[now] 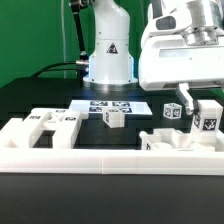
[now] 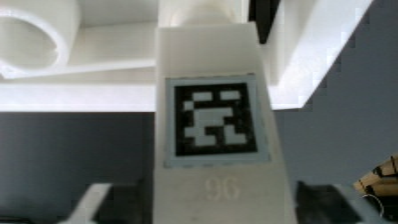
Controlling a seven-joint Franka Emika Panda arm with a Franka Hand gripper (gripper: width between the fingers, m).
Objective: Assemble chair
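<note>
Seemingly early: white slotted plastic panel (image 1: 52, 124), small tagged white block (image 1: 113, 117) lying loose; jaws astride tagged white plastic leg (image 2: 217, 120), pinching or spread, cannot tell.

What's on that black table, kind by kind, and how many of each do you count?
Slotted panel: 1
Small tagged blocks: 2
Tagged leg: 1
Marker board: 1
Border rail: 1
Robot arm: 1
Total: 7, counting only what shows clearly.
</note>
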